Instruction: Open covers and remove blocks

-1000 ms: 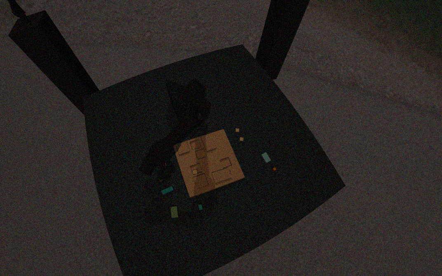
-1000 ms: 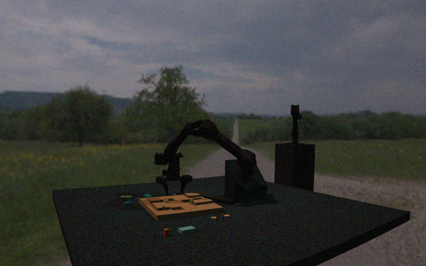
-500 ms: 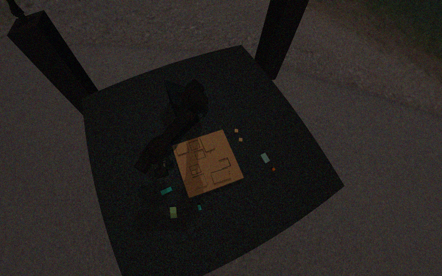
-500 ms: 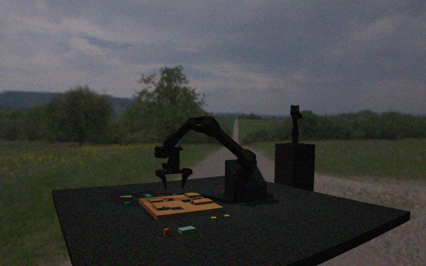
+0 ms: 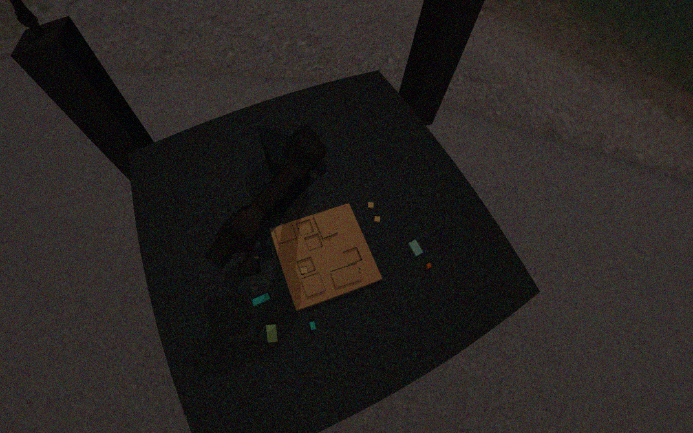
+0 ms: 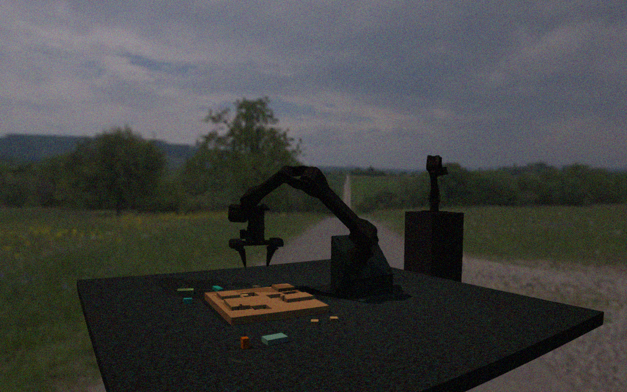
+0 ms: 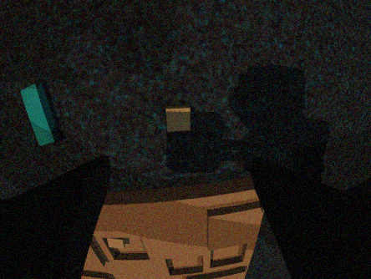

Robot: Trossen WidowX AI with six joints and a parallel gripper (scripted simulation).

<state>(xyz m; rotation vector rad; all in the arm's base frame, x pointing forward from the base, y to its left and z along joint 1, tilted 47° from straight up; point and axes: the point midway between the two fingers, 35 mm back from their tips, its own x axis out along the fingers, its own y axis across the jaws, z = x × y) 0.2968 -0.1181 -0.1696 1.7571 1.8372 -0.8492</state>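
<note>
arm (image 6: 319, 189) bent, fingers (image 6: 242, 251) wide, above table (image 6: 416, 323)

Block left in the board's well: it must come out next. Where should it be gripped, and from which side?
Probably straight from above, the open gripper pinching the block across two opposite upright faces. It sits sunk in the board, so the well's walls bar any sideways approach.
</note>
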